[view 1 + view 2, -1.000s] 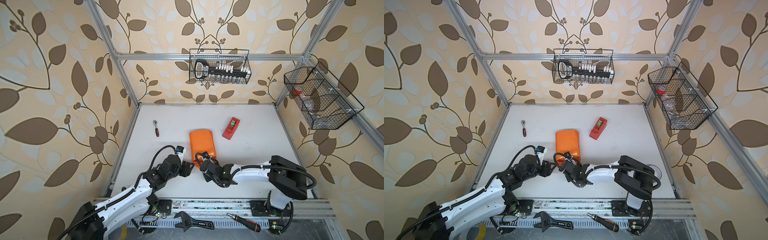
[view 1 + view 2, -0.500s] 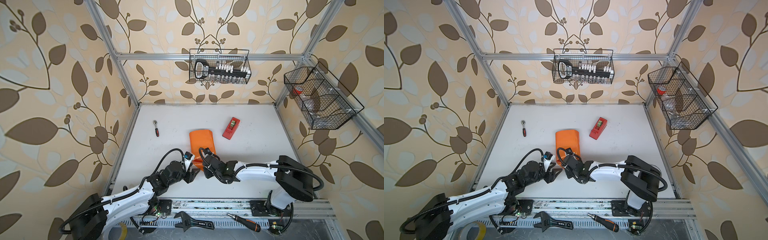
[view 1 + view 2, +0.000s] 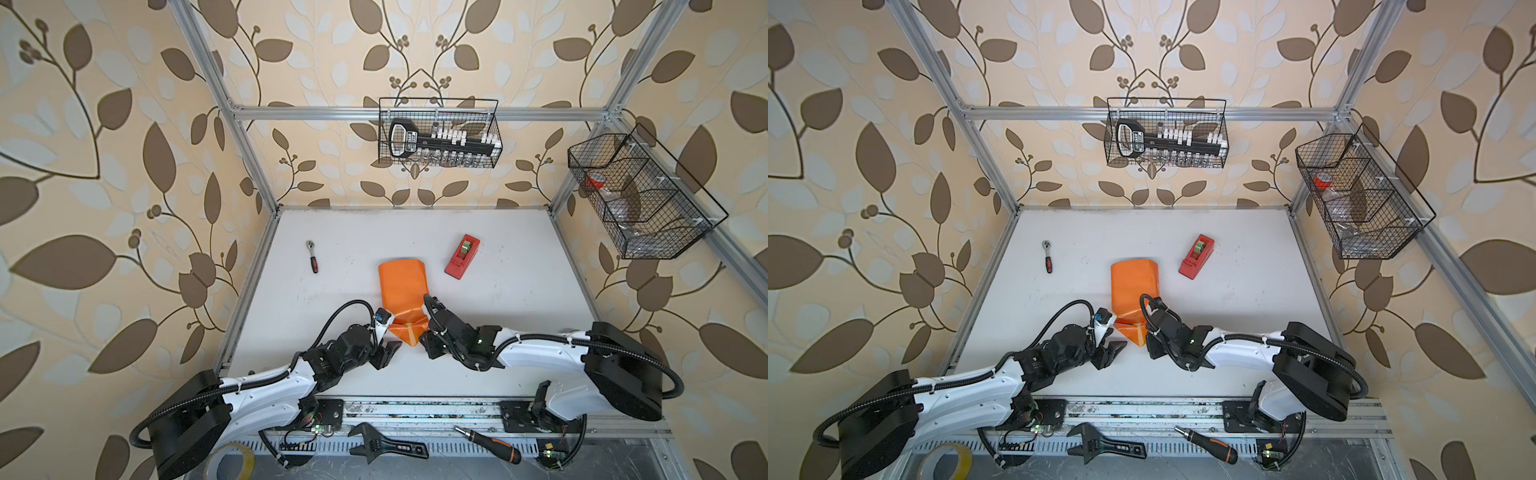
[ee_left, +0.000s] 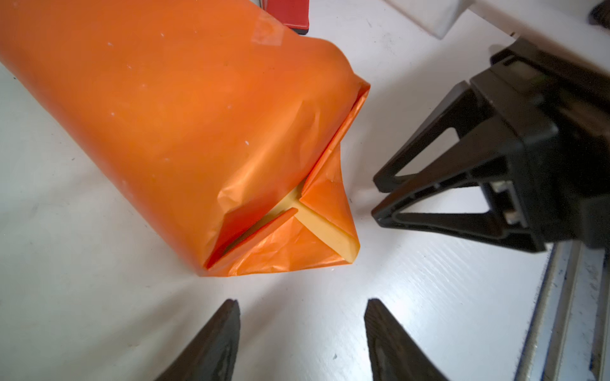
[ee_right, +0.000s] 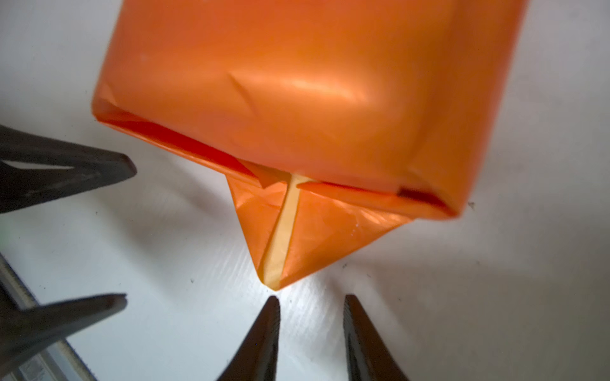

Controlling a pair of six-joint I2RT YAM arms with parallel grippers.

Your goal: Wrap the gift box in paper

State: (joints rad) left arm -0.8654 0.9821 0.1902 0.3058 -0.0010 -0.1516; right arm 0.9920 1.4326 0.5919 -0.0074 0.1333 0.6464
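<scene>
Lying on the white table [image 3: 498, 311], toward its front middle, the paper [image 3: 402, 291] is wrapped around a long parcel with its glossy orange face outside. The gift box itself is hidden under it, so I cannot see it. The near end of the parcel is folded into a triangular flap [image 5: 290, 237] that lies flat on the table, with a narrow yellow strip down its middle. The left gripper [image 4: 301, 303] stands low just beside this flap, on its left in both top views, with its jaws wide apart and nothing between them. The right gripper [image 5: 312, 298] points at the tip of the flap from the right, close but not touching. Its jaws leave only a narrow gap and hold nothing. A red tape dispenser [image 3: 462, 256] lies behind the parcel to the right, and a small ratchet [image 3: 311, 255] lies well apart to the left.
</scene>
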